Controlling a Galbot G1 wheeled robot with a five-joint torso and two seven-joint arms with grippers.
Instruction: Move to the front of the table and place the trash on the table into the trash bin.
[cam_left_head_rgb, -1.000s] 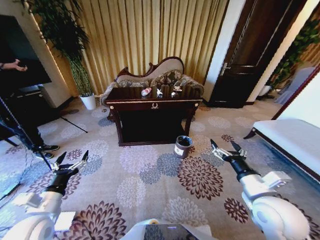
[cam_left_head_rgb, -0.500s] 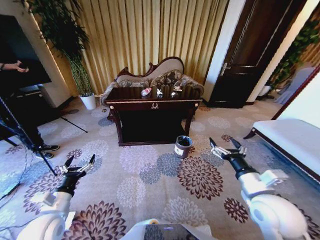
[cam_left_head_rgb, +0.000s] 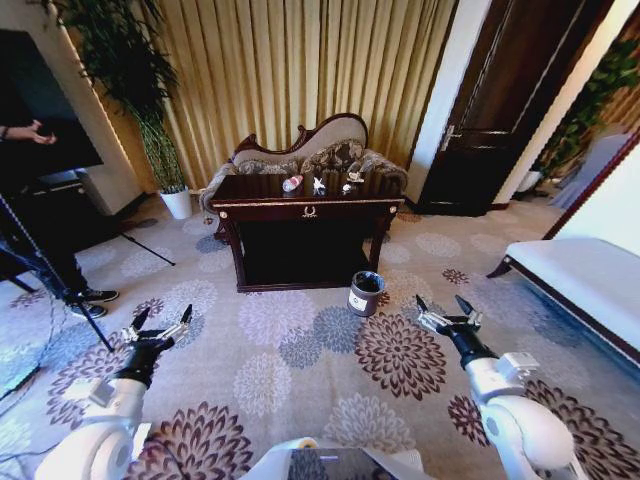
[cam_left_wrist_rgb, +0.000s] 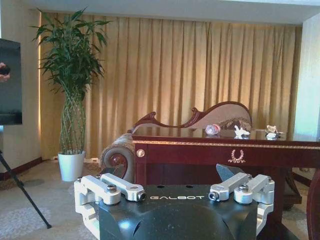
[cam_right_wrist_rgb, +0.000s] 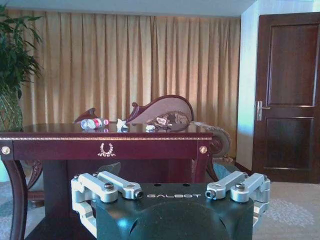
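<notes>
Bottle (cam_left_head_rgb: 292, 183) lying flat, table (cam_left_head_rgb: 300, 208)

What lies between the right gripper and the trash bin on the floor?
Bare patterned carpet alone. In the head view the right gripper hangs open, well above the floor, and the trash bin stands ahead toward the table.

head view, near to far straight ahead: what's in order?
Left end effector and right end effector, both open, well above the carpet → trash bin → table with bottle and paper wads → sofa → curtain.
</notes>
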